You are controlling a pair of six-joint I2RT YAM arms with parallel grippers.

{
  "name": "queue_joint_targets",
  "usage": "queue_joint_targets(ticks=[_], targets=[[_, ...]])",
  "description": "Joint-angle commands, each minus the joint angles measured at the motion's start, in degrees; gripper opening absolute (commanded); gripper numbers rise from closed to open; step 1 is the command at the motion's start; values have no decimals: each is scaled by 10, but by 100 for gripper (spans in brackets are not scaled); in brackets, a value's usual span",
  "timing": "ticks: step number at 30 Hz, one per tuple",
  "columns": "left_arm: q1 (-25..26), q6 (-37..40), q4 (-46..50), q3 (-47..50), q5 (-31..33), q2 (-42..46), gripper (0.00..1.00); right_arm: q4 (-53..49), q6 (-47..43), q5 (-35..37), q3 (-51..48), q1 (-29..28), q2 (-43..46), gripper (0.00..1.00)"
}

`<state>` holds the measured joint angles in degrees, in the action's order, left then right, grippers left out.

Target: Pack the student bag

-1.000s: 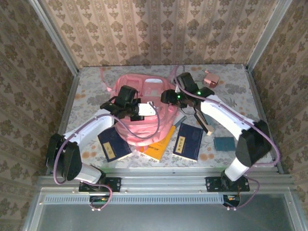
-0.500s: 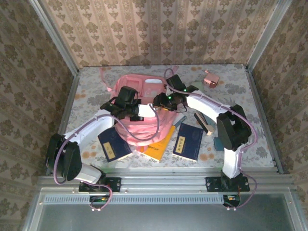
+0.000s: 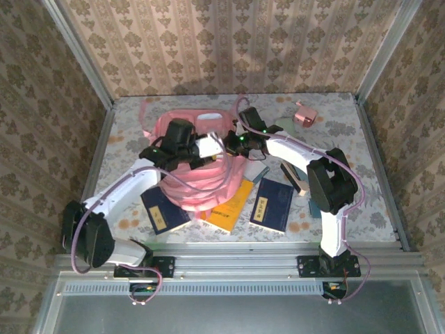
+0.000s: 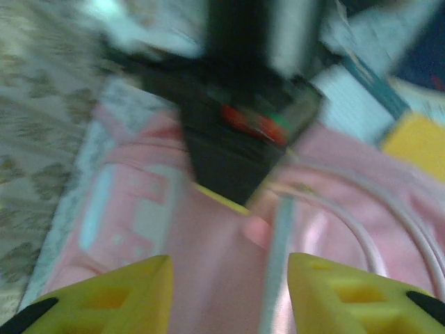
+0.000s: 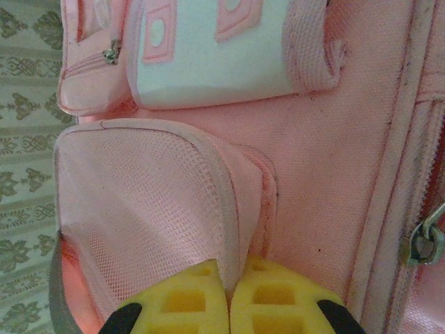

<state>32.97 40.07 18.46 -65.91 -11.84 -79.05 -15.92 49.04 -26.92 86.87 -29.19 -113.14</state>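
Starting at the near edge of the table (image 3: pixel 128 136), three books wait unpacked: the left blue book (image 3: pixel 165 211), the orange book (image 3: pixel 233 205) and the right blue book (image 3: pixel 272 204). The far ends of the left blue book and the orange book are tucked under the student bag (image 3: pixel 195 184).

The bag sits in the middle of the table, left of centre, and this is where the change lies. A second ago it lay flat and spread out. Now it stands bunched and taller, drawn a little to the left, with more of the orange book uncovered. The right arm has swung in from the right side and folded its elbow.

The right gripper (image 5: pixel 229 300) has its fingers (image 5: pixel 184 299) pressed fully together on the trimmed edge of the mesh pocket (image 5: pixel 139 202), so the bag's fabric is pinched between them. From above it meets the bag at its far right shoulder (image 3: pixel 228 142).

The left gripper (image 4: pixel 229 292) hovers over the pink fabric with its fingers (image 4: pixel 125 292) wide apart and nothing clamped. That view is blurred, so whether they touch the cloth I cannot tell.

Judging from this, the arms are raising and holding the bag to get at an opening; no book is inside yet, so packing has barely begun.

Far right, the small pink box (image 3: pixel 304 113) lies well apart.
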Motion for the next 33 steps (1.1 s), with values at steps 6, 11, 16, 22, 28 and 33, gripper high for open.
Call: queue_joint_targets(ticks=[6, 11, 16, 22, 28, 33], targets=[[-9, -300, 106, -105, 48, 82, 59, 1, 84, 132, 103, -3, 74, 0], [-15, -435, 176, -128, 65, 86, 56, -11, 149, 296, 84, -21, 141, 0], [-7, -509, 228, -138, 14, 73, 56, -61, 200, 431, 98, -56, 165, 0], [27, -576, 236, -80, -33, 90, 56, -145, 249, 492, 136, -86, 128, 0], [106, -606, 231, -3, -31, 69, 51, -162, 302, 481, 107, -106, 85, 0], [109, -643, 207, 62, 47, 52, 54, -122, 317, 460, 64, -115, 79, 0]])
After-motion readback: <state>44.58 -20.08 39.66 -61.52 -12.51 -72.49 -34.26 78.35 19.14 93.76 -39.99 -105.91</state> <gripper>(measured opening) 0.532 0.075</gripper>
